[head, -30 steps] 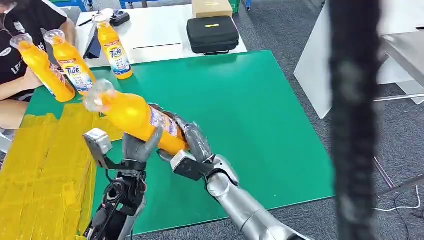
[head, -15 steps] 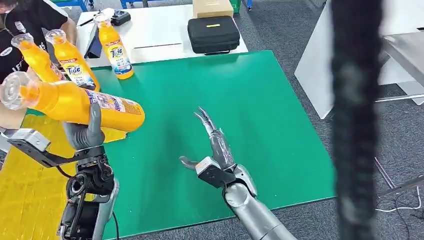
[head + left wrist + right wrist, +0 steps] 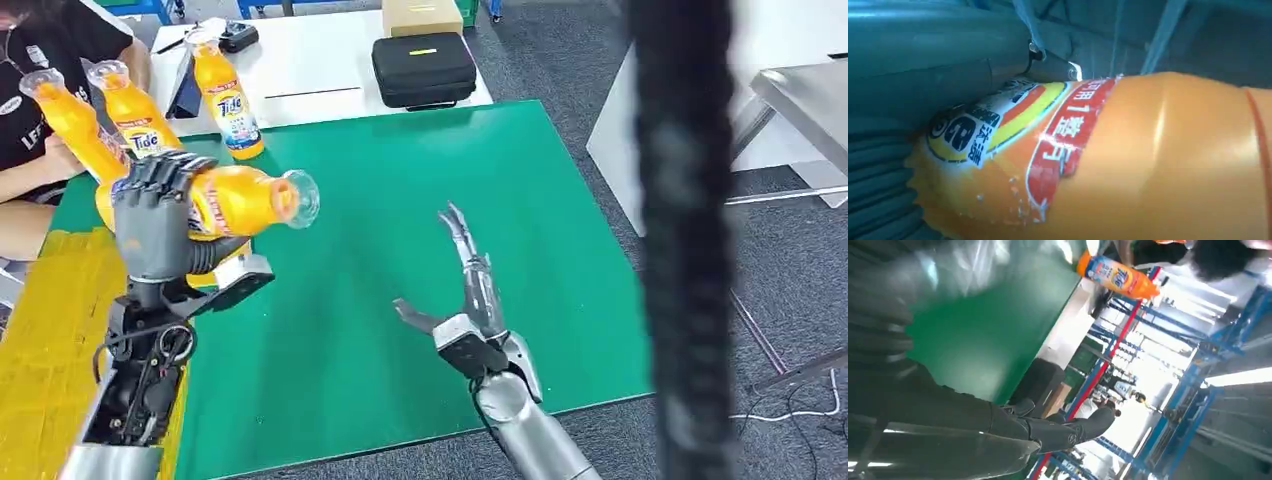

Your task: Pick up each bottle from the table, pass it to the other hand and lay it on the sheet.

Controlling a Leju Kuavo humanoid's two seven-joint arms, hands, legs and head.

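- The right hand [image 3: 470, 290] is hovering over the green mat [image 3: 420, 250] near its front edge, fingers stretched apart and grasping nothing.
- The left hand [image 3: 155, 225] is gripping a bottle [image 3: 235, 200] around its body, above the mat's left edge where the yellow sheet [image 3: 50, 330] is lying.
- The bottle is lying sideways in the air, its clear cap pointing right toward the mat's middle; in the left wrist view its label [image 3: 1013, 135] is pressing close against the hand.
- Toward the back left corner, a person [image 3: 40, 90] is sitting with two bottles [image 3: 105, 120] held tilted.
- Another bottle [image 3: 228, 100] is standing at the mat's back edge.
- Beyond it, a black case [image 3: 425, 68] is sitting on the white table [image 3: 320, 85].
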